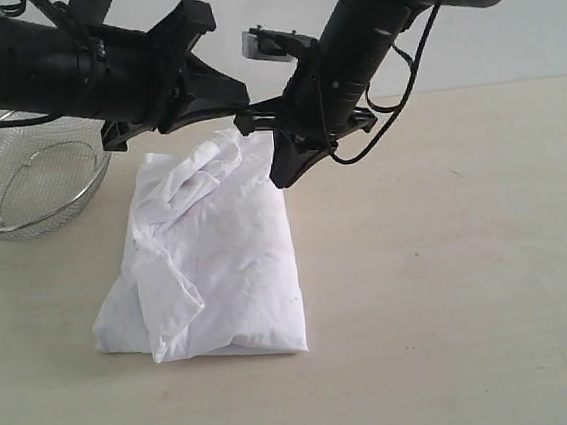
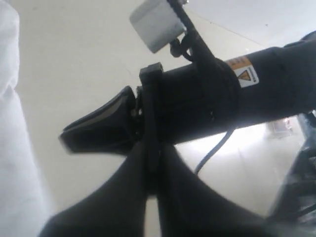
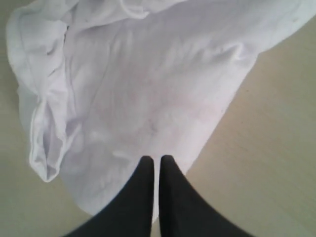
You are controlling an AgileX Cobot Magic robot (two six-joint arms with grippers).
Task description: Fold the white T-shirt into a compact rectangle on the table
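My left hand point(image 1: 241, 104) reaches in from the 9 o'clock side of the exterior view, its two fingers pressed together with nothing between them. It hangs in the air just past the 12 o'clock end of the white T-shirt point(image 1: 217, 249). I cannot tell whether it brushes the cloth. My right hand point(image 1: 282, 175) comes down steeply from the 1 o'clock side, its fingers also closed flat against each other and empty. Its tips sit at the shirt's 1 o'clock corner, right over the fabric's edge; contact I cannot tell. The two hands are near each other, with my left one higher.

The T-shirt lies on the desk point(image 1: 451, 287) as a wrinkled, roughly rectangular bundle. Its long side runs from 12 to 6 o'clock, a little toward 9 o'clock from the desk's middle. Its 3 o'clock edge is fairly straight. The 9 o'clock side is lumpy, with a rolled fold of cloth running along it. The 12 o'clock end is bunched and stands higher than the rest.

A steel mesh bowl point(image 1: 20, 188) stands on the desk at 10 o'clock from the shirt, apart from it and partly hidden behind my left arm.

My right wrist view shows the closed fingers point(image 3: 143, 197) over white cloth and bare desk. In my left wrist view, my right arm point(image 2: 276, 94) crosses beyond my shut fingertips, bearing a warning sticker point(image 2: 243, 71) and a white camera box point(image 2: 155, 24).
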